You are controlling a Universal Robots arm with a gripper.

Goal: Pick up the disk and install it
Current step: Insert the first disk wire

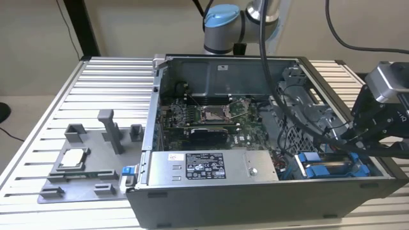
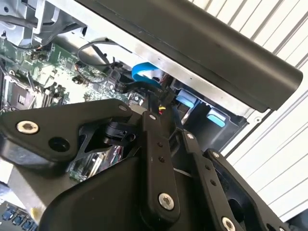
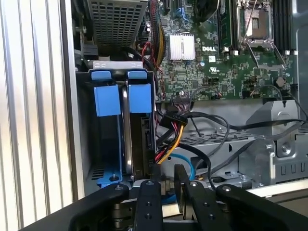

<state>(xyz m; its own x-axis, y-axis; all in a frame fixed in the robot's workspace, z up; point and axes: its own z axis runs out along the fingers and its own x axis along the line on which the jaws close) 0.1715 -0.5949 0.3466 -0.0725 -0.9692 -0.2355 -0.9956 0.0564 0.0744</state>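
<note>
Even, bright indoor light throughout; the computer case (image 1: 255, 143) interior is shadowed, nearby linkage slightly soft.

The hand (image 3: 166, 180) is cut off by the picture's edge in both wrist views. Just beyond its fingertips, the disk (image 3: 129, 144) stands edge-on in its bay, its label hidden between the blue brackets (image 3: 107, 100).

A ribbed aluminium desk (image 1: 102, 81) stands before a plain beige wall (image 1: 141, 26); black cables (image 1: 345, 40) hang down.
</note>
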